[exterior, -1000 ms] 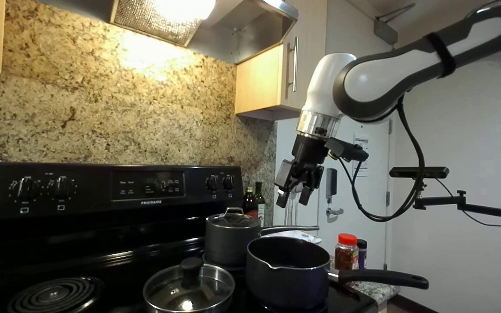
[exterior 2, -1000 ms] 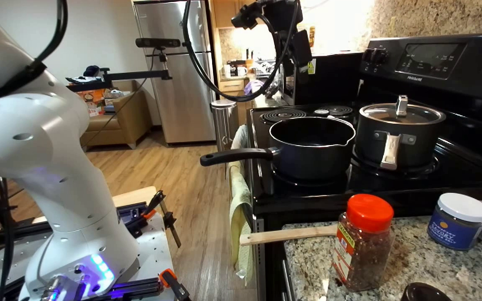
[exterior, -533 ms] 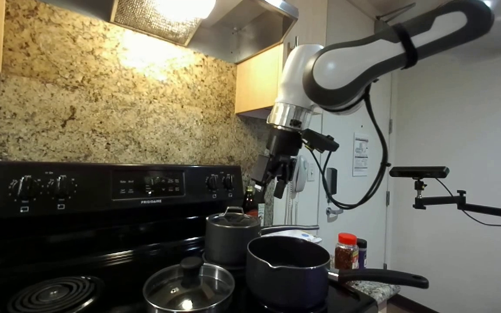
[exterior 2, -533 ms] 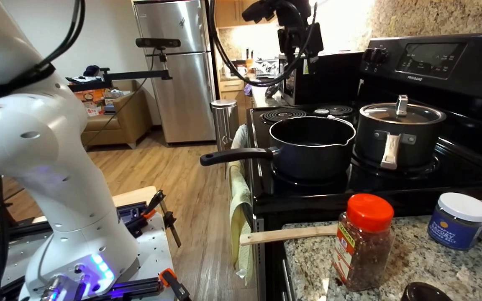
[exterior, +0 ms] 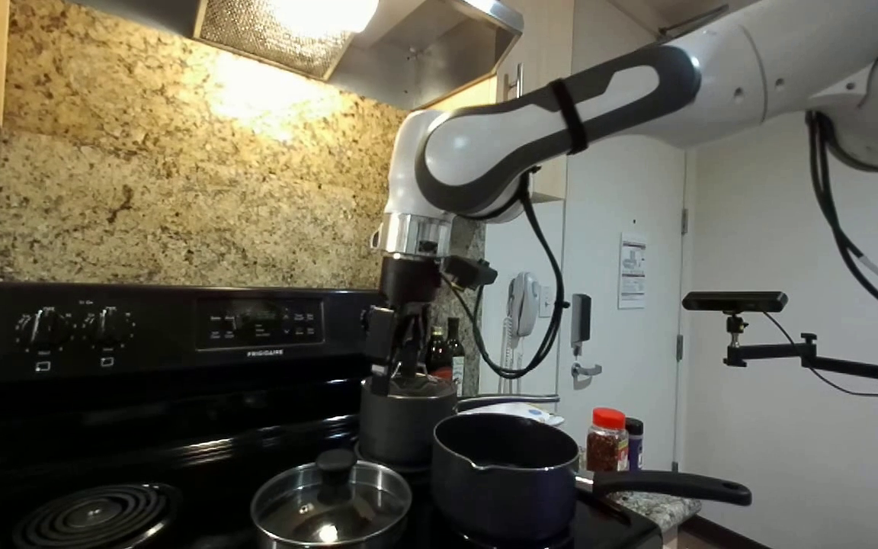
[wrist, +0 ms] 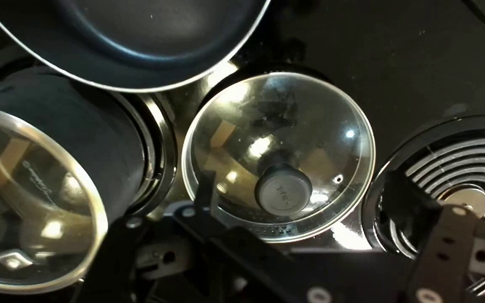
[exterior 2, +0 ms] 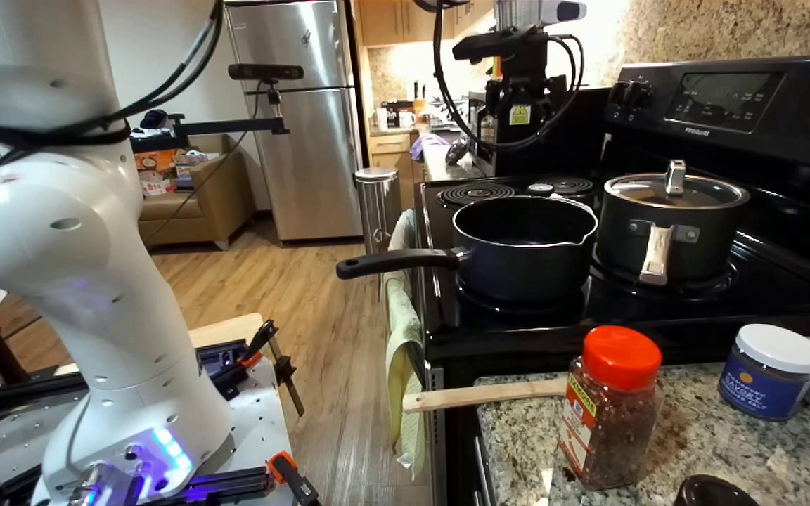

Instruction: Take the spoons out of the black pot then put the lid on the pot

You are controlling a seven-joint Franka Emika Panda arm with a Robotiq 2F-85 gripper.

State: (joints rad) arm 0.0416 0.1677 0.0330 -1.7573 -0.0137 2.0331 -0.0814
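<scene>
The lid [exterior: 366,499] lies on the stove, knob up, left of the black pot [exterior: 504,503] in an exterior view. In the wrist view the lid [wrist: 305,122] is in the middle, with its dark knob [wrist: 283,191] between the jaws. The black pot [exterior 2: 524,270] stands uncovered on a burner; the visible part of its inside [wrist: 162,25] holds no spoon. A light wooden spoon handle [exterior 2: 482,395] lies on the counter edge, its far end hidden behind a jar. My gripper [exterior: 402,375] is open and empty, pointing down above the stove; it also shows in the wrist view [wrist: 307,191].
A smaller grey pot [exterior: 401,431] with its own lid stands behind the black pot. The black pot's long handle [exterior 2: 398,263] sticks out past the stove's front edge. A coil burner [exterior: 96,518] is at left. A red-topped jar [exterior 2: 616,414] stands on the counter.
The arm has swung left across the stove and lowered in an exterior view, and the gripper has turned to point more straight down. The pots, lid and spoon handle have not moved.
</scene>
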